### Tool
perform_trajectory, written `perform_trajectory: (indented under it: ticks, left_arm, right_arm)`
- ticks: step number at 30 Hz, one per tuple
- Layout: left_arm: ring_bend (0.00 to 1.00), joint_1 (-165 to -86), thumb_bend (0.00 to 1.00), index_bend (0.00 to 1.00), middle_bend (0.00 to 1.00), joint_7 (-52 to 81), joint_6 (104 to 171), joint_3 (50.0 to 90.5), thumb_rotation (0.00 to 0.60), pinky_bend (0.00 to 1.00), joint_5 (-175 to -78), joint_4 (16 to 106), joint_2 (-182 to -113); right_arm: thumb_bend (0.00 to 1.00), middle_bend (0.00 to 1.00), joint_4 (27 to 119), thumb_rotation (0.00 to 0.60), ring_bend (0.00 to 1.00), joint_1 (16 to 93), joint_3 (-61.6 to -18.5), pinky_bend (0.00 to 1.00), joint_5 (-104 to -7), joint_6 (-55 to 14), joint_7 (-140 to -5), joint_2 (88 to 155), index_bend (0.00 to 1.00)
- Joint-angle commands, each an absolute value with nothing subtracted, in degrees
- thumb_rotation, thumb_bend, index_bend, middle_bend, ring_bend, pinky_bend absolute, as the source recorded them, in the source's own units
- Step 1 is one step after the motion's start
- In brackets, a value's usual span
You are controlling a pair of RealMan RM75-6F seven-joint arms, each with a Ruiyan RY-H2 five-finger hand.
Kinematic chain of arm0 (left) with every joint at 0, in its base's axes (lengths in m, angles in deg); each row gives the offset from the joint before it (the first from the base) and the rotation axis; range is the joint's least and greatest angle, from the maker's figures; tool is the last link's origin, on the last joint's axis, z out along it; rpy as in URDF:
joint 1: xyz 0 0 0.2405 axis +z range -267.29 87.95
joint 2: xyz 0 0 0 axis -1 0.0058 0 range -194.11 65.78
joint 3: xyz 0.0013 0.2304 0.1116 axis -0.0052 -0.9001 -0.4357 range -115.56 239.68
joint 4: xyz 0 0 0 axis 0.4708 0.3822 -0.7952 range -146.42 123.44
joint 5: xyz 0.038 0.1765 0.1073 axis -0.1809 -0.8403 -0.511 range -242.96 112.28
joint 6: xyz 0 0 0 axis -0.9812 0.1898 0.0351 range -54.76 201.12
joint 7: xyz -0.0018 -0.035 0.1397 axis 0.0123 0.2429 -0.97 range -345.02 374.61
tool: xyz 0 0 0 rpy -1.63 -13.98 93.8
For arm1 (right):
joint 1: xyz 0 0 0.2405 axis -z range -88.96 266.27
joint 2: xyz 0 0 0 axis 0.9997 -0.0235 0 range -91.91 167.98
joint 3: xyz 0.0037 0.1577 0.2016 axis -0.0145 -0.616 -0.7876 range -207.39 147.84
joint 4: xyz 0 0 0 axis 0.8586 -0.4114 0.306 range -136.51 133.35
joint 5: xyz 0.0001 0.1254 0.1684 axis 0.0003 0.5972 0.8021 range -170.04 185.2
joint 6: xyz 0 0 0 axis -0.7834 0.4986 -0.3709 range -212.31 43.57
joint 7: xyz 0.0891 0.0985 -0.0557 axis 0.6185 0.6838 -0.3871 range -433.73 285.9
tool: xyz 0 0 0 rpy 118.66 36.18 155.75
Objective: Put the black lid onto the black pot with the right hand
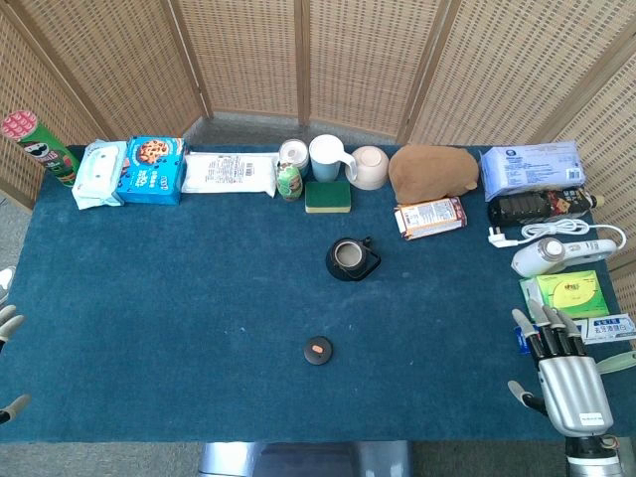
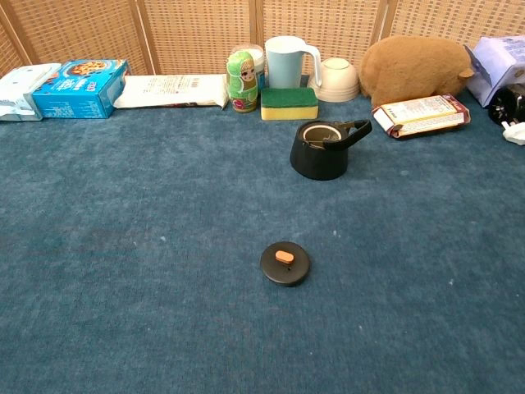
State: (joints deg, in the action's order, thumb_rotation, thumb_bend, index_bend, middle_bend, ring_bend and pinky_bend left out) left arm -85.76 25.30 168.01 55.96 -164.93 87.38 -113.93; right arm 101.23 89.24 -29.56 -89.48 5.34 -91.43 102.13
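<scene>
The round black lid with a small orange knob lies flat on the blue cloth-covered table, near the front edge and about centre. The open black pot with a side handle stands farther back and slightly right of the lid, well apart from it, upright, with its mouth uncovered.

The robot's metal right hand sits at the near right corner of the table, fingers spread and pointing away, holding nothing. It is well to the right of the lid and touches neither lid nor pot. It is beside a green box.

The left hand shows only as pale fingertips at the left edge of the head view; it is open.

A green sponge sits behind the pot.
</scene>
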Motion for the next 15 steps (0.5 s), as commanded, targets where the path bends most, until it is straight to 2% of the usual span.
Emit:
perform_trajectory:
  ticks: [1,10,15]
  left_arm:
    - [0.00,-85.8,0.14,0.00,0.00,25.5,168.1,56.0,0.600,0.05,-165.0,87.4,-113.8]
    - [0.00,-85.9,0.14,0.00,0.00,26.8,167.8,55.9,0.600,0.05,-164.6,86.9,-113.6]
    - [0.00,-85.9,0.14,0.00,0.00,26.6,167.6,55.9,0.600,0.05,-164.3,87.2,-113.6]
  right_arm:
    - [0.08,0.01,100.2,0.600,0.01,88.1,-28.5,0.00,-90.5,2.8,-91.8,102.5,0.08]
    - [0.10,0.05,97.9,0.600,0.03,85.6,-26.9,0.00,-94.2,-0.7,-90.3,105.2,0.13]
    - [0.11,0.14,97.2,0.600,0.12,83.2,-27.1,0.00,-95.0,-4.2,-91.8,107.4,0.16]
